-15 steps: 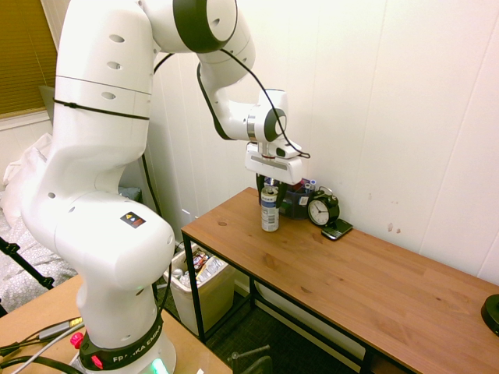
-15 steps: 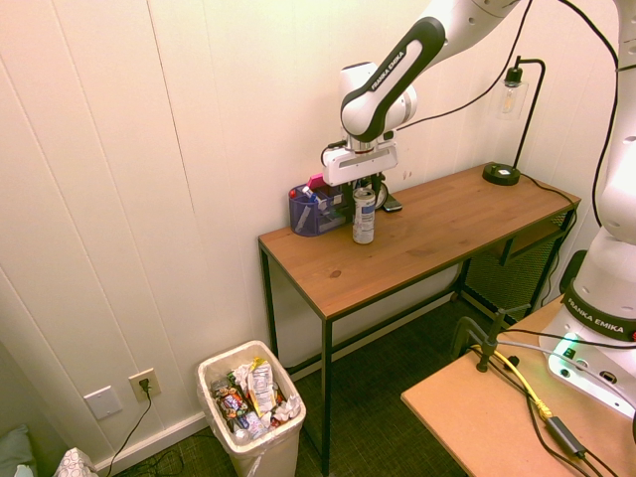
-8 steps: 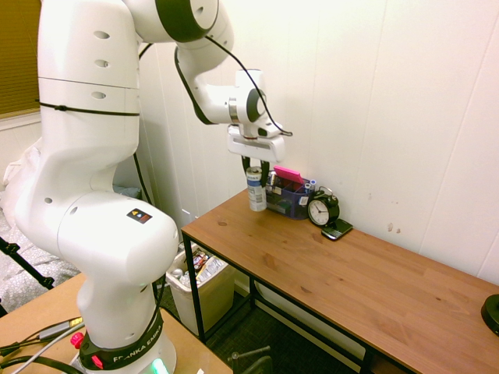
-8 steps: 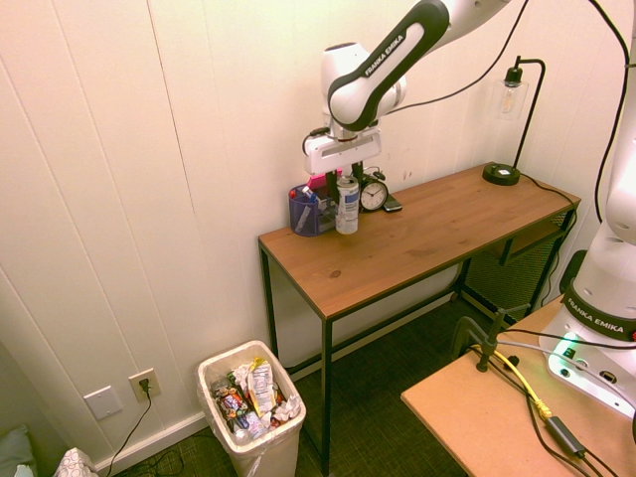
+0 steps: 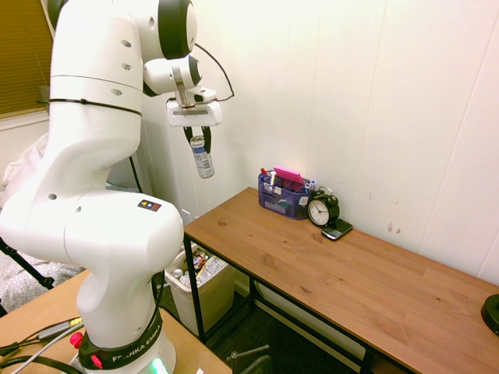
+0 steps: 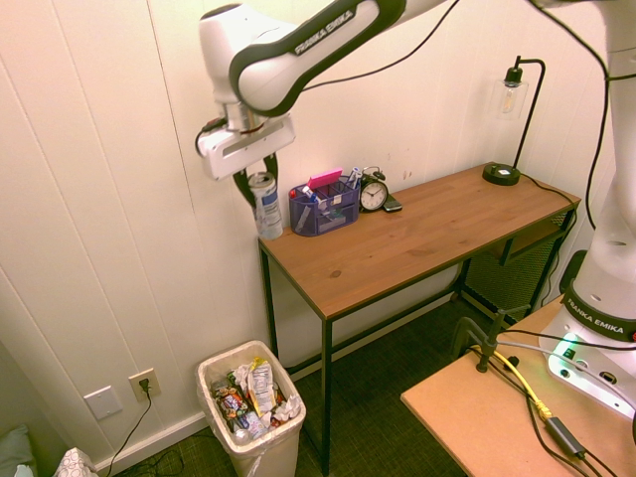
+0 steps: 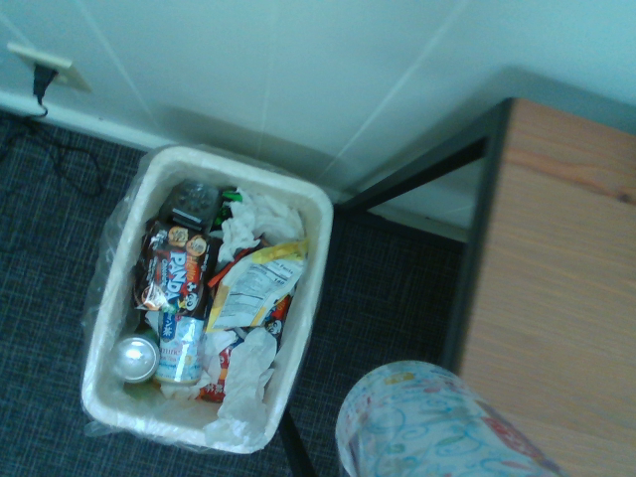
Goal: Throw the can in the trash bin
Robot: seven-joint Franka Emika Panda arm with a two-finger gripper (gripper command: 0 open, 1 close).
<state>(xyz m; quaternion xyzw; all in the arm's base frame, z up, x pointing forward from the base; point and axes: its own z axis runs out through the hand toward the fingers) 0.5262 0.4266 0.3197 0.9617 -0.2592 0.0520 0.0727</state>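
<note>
Can point(image 6: 266, 205) clamped near its top between gripper point(image 6: 254, 179) fingers, hanging slightly tilted in the air just past the desk's point(image 6: 397, 243) end, high above the trash bin point(image 6: 213, 375). Not yet squarely over the opening, judging by the wrist view. Released here, likely to clip the rim or bounce off heaped wrappers point(image 7: 248, 288) onto the floor.

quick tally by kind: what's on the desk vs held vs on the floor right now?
On desk:
organizer box: 1
alarm clock: 1
phone: 1
lamp: 1
Held by gripper:
can: 1
On floor:
trash bin: 1
Total: 6
</note>
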